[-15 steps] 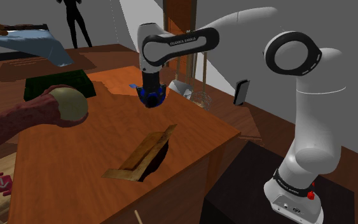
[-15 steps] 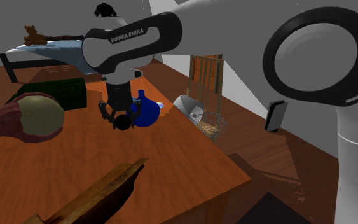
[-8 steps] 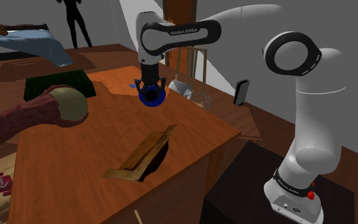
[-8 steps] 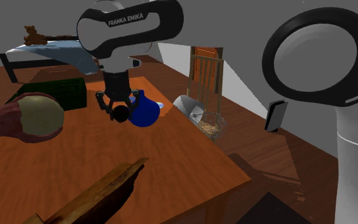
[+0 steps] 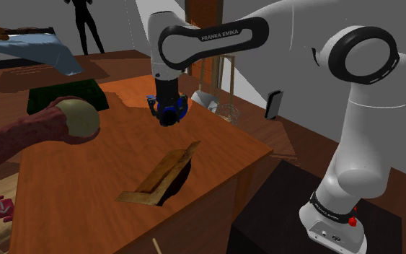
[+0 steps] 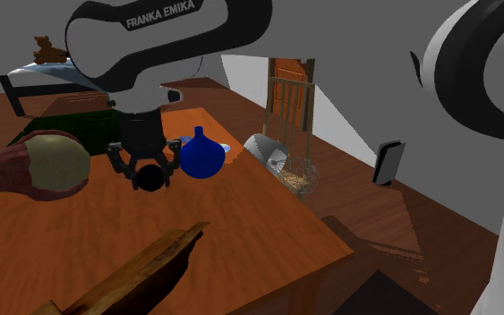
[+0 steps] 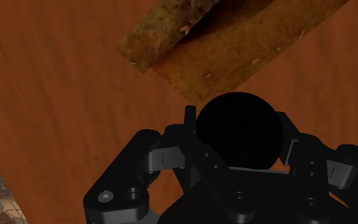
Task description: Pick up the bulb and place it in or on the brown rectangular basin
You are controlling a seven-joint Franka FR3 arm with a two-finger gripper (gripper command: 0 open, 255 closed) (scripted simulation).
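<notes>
Room: grey walls, brown floor. A wooden table [image 5: 78, 180] takes up most of the shoulder view, and the black stand [image 5: 280, 216] sits off its corner at the lower right. You have the white arm [image 5: 215, 36] reaching out over the tabletop. On the table, largest first:
- a reddish-brown lump capped by an olive ball [image 6: 55, 163], at the second exterior view's left
- a dark green box [image 6: 84, 130] behind it
- the brown rectangular basin [image 5: 161, 177], at the table's near edge in the shoulder view
- a blue vase [image 6: 198, 157] near the middle

Past the far edge stand a wooden chair [image 6: 290, 98] and a wire basket [image 6: 299, 176]. Your gripper [image 6: 150, 174] hangs above the tabletop. In the second exterior view it is between the olive ball and the blue vase, just beside the vase. Its fingers are partly closed and clasp the bulb [image 7: 234, 124], drawn as a plain black ball, on both sides. The bulb is off the table and apart from the basin. In the wrist view the basin's edge lies on the table just past the bulb.
</notes>
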